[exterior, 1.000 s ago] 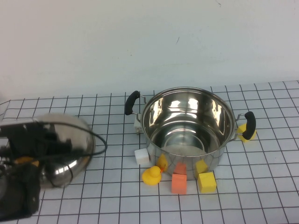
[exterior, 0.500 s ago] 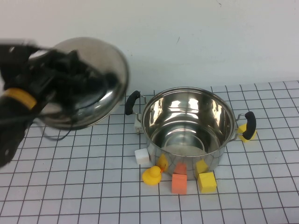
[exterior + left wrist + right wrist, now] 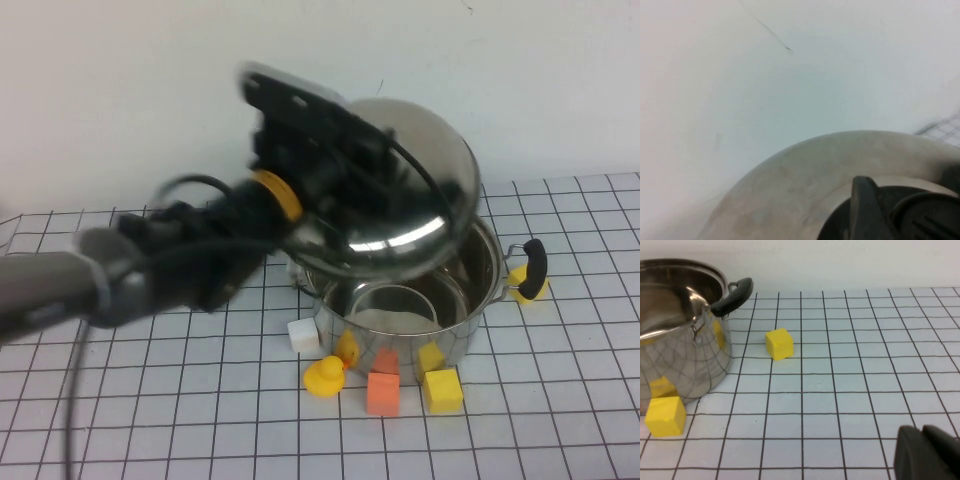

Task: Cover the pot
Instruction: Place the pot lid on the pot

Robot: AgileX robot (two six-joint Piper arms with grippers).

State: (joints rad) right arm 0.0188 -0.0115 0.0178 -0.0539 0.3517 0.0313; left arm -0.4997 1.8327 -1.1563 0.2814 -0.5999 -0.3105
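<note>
The pot point(image 3: 478, 300) is a large shiny steel pot with black side handles, standing open on the checked table. It also shows in the right wrist view point(image 3: 675, 340). My left gripper point(image 3: 335, 165) is shut on the black knob point(image 3: 927, 220) of the domed steel lid point(image 3: 405, 195). It holds the lid tilted above the pot, partly over the opening. The lid fills the lower part of the left wrist view point(image 3: 805, 175). My right gripper point(image 3: 925, 452) is shut and empty, low over the table to the right of the pot, out of the high view.
A white cube point(image 3: 303, 335), a yellow duck point(image 3: 325, 377), an orange block point(image 3: 383, 393) and a yellow block point(image 3: 443, 389) lie at the pot's front. Another yellow block point(image 3: 779, 344) lies by the pot's right handle point(image 3: 533, 265).
My left arm has lifted the lid from the table at the left, swung it up and to the right, and now holds it over the pot's rim. The pot and blocks have not moved.
</note>
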